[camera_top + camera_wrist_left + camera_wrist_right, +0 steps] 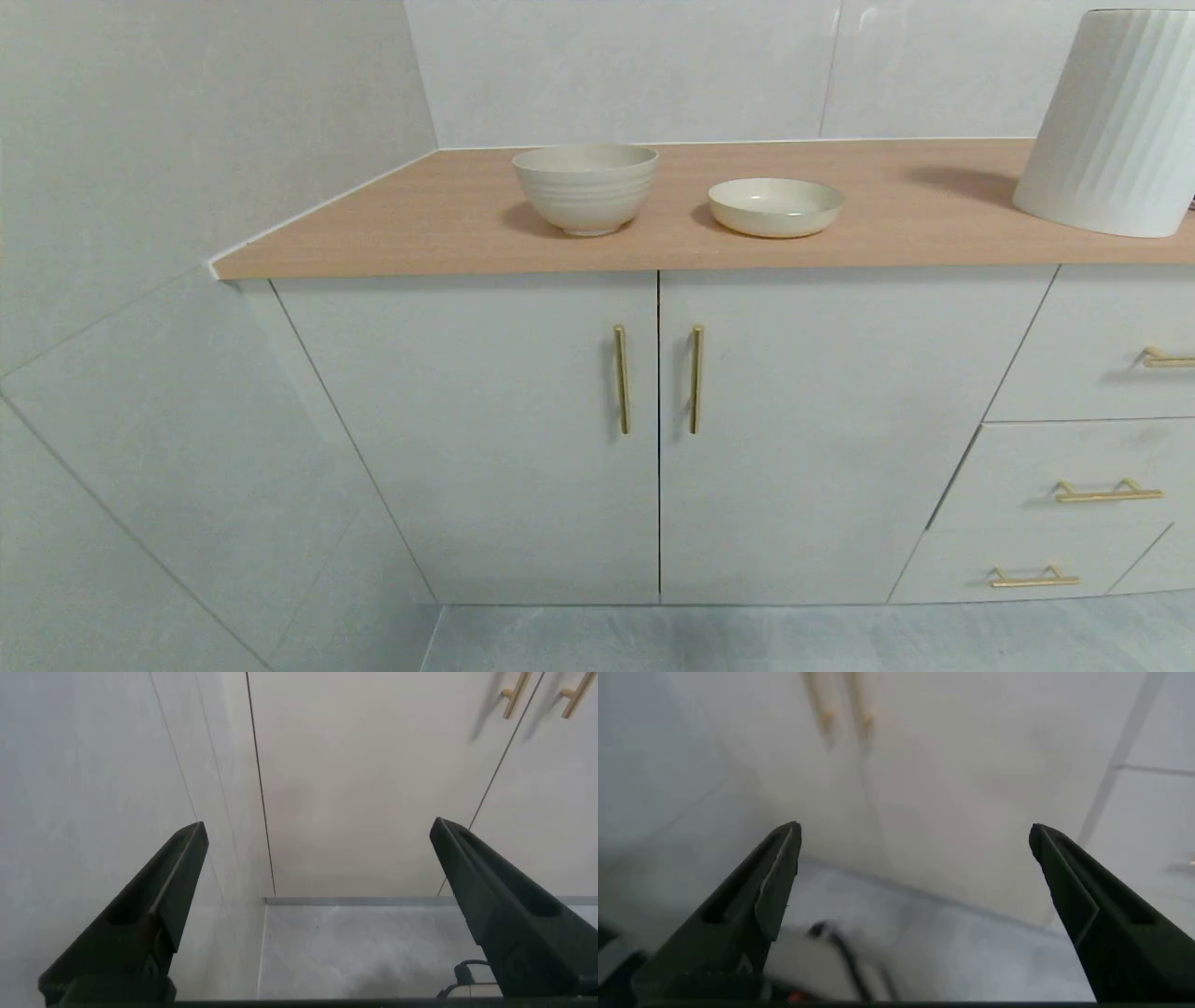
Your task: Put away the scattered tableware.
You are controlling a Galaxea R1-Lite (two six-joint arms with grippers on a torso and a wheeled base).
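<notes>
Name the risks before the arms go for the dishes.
1. The deep bowl and shallow dish sit near the front edge of the countertop; a clumsy approach might push one off.
2. The cabinet doors are shut and their two handles stand close together; the open left tool or right tool could catch both.

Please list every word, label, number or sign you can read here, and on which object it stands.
None. The deep bowl, the shallow dish, the white ribbed container, the cabinet doors and the drawers carry no readable print.
</notes>
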